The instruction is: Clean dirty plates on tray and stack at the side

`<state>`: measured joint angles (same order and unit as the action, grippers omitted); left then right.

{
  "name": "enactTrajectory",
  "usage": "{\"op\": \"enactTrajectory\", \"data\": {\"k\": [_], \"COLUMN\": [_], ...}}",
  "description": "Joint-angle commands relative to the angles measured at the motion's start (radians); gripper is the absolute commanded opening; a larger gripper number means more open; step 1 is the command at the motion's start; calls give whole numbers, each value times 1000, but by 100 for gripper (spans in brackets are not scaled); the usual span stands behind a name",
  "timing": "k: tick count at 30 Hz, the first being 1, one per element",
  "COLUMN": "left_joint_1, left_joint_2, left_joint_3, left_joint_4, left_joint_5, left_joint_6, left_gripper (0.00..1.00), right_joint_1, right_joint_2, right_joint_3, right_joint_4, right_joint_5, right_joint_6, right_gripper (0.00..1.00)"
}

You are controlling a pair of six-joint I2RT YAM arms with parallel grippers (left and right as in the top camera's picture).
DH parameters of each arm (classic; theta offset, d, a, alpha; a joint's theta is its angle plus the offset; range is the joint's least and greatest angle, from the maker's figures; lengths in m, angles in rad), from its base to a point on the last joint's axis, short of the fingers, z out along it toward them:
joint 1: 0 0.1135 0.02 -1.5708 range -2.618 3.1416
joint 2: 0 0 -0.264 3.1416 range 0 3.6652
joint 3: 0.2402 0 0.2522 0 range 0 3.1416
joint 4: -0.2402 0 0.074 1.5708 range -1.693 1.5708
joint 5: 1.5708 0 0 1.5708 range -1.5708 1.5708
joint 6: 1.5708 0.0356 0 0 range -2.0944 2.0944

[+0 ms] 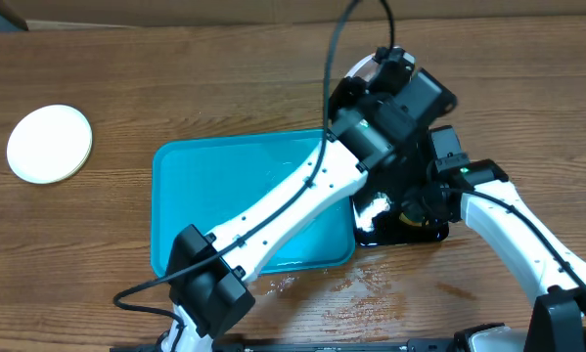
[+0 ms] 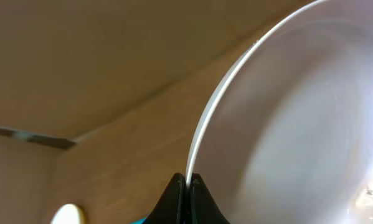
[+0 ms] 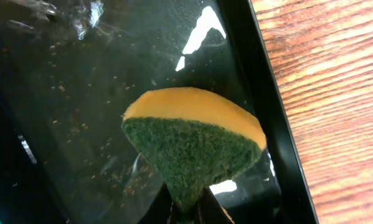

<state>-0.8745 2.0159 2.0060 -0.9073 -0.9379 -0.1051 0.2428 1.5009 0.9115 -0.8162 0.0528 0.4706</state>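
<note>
I am clamping my left gripper (image 2: 187, 186) on the rim of a white plate (image 2: 298, 118), with the fingers pinched together and only the thin edge between them. I am holding the plate on edge, lifted off the turquoise tray (image 1: 204, 186) and just beyond its far right corner. I judge this is leaving the plate's face clear of my fingers.

My right gripper (image 3: 189, 211) is squeezing a sponge (image 3: 192, 130) by its narrow end, with the green scouring side facing the wrist camera and the yellow foam behind it. The sponge is hanging over the black tray (image 3: 61, 93), which is sitting just beside the turquoise tray's near right corner and is holding water and specks. That is probably where the sponge is being wetted or rinsed. Sponge and plate are not touching in any view.

No plate is showing on the part of the turquoise tray that my left arm is not covering. Well off its far left corner, a pale plate (image 1: 49, 144) is lying flat on the table (image 1: 224, 78); I cannot tell whether others are lying beneath it.

I am expecting to put the sponge down in the black tray and carry the plate away to the left next. With such a slim grip on a wet rim, a firm push could swing the plate.
</note>
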Motion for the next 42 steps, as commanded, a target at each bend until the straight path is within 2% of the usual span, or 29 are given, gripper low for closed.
{"op": "enactTrajectory", "data": {"k": [1,5,13,15,23,25,27,28,32,35,40,42], "left_joint_1": [-30,-84,-114,-112,-109,-106,-92,-76,34,202,519,622], "left_joint_2": [-38,-38,-38,-36,-32,-33,-33,-33,-49,-69,-81,-81], "left_joint_3": [23,23,22,21,21,21,21,21,21,21,21,21], "left_joint_4": [19,19,31,29,49,49,44,41,-18,-89,-165,-185], "left_joint_5": [-208,-308,-320,-244,-300,-206,-200,-173,181,416,803,902], "left_joint_6": [-22,-22,-36,-42,-60,-74,-75,-76,-119,-218,-218,-217], "left_gripper": [4,4,4,4,4,4,4,4,4,4,4,4], "right_joint_1": [2,2,2,2,2,2,2,2,2,2,6,6], "right_joint_2": [-17,-17,-17,-17,-17,-17,-17,-17,-17,-17,-17,-17], "right_joint_3": [-24,-24,-24,-24,-24,-24,-24,-24,-24,-24,-25,-28], "right_joint_4": [29,53,55,56,53,53,53,53,77,87,71,64], "right_joint_5": [18,18,17,17,13,13,13,13,2,-54,-144,-144], "right_joint_6": [4,4,4,4,4,4,3,3,3,1,-131,-135], "right_gripper": [4,4,4,4,4,4,4,4,4,4,4,4]}}
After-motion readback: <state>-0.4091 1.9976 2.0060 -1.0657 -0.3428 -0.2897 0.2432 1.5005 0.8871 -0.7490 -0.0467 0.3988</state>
